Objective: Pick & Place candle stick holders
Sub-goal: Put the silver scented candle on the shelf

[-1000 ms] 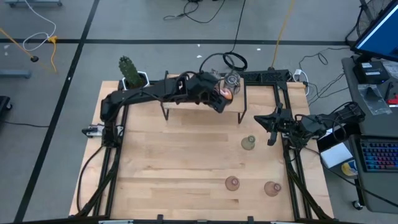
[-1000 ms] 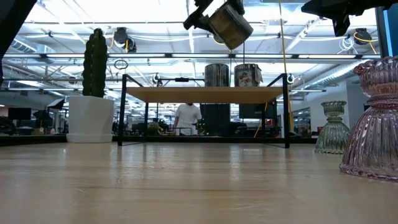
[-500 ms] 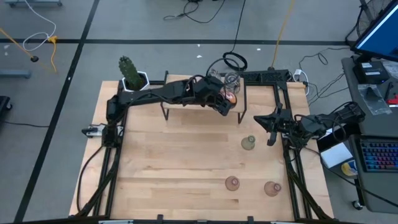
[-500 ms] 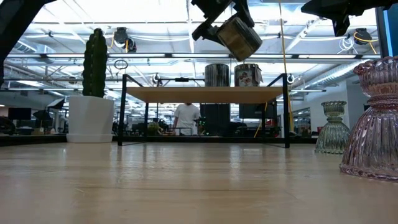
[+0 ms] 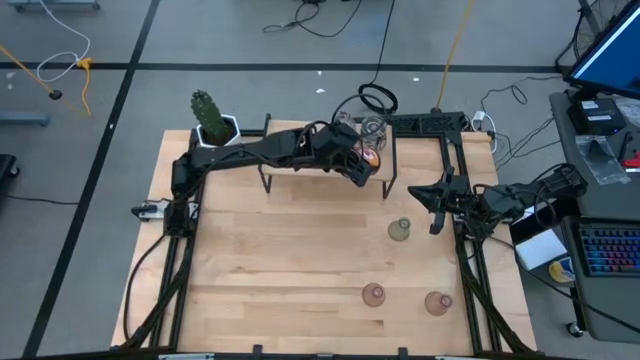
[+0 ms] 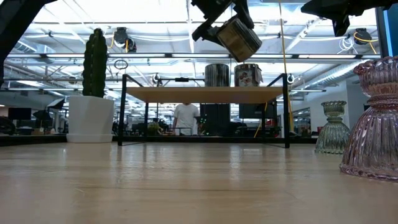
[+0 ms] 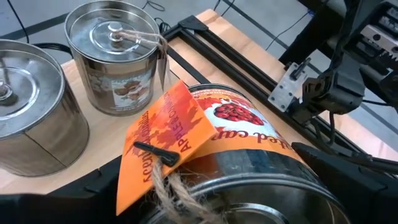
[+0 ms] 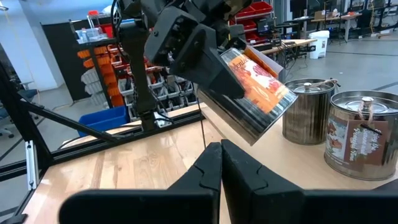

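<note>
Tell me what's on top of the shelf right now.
Two silvery lidded tins stand on the shelf. The left tool holds a third tin tilted in the air above it. Under the shelf, only bare table shows.

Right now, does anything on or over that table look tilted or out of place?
Yes. The left gripper holds a silvery tin tilted in the air above the shelf, while two like it stand upright there. Nothing looks spilled.
</note>
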You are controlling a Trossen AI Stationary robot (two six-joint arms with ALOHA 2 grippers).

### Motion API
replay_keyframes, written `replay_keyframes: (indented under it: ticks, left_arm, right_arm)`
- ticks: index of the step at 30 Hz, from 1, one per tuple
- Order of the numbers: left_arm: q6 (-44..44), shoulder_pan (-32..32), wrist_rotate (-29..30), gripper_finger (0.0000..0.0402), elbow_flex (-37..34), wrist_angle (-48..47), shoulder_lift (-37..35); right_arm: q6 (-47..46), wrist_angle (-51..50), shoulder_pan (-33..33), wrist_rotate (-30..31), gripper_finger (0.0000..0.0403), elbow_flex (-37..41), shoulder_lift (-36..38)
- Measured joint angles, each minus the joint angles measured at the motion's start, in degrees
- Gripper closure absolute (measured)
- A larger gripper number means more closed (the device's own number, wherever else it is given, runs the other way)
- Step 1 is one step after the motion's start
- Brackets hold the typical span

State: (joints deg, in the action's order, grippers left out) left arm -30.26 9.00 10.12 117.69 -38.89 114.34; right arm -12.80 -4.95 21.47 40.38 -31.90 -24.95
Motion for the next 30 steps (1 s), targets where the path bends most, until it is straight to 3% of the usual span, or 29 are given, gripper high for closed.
replay_keyframes:
  ticks: [17,26,30]
  left_arm:
    - [-0.5,-0.9,0.5,0.0047,0.0,-0.2,0.0]
    - [-0.7,-0.9,0.5,0.0047,0.0,-0.4,0.0]
    - [-0.7,-0.9,0.5,0.0047,0.0,-0.4,0.0]
  right_arm:
    - [-0.4,1.6,0.0,0.0,0.0403,0.0,0.0]
    - [-3.5,11.1,0.0,-0.7,0.0403,0.0,-0.9]
    - [1.8,13.9,-0.1,-4.4,0.0403,0.0,-1.3]
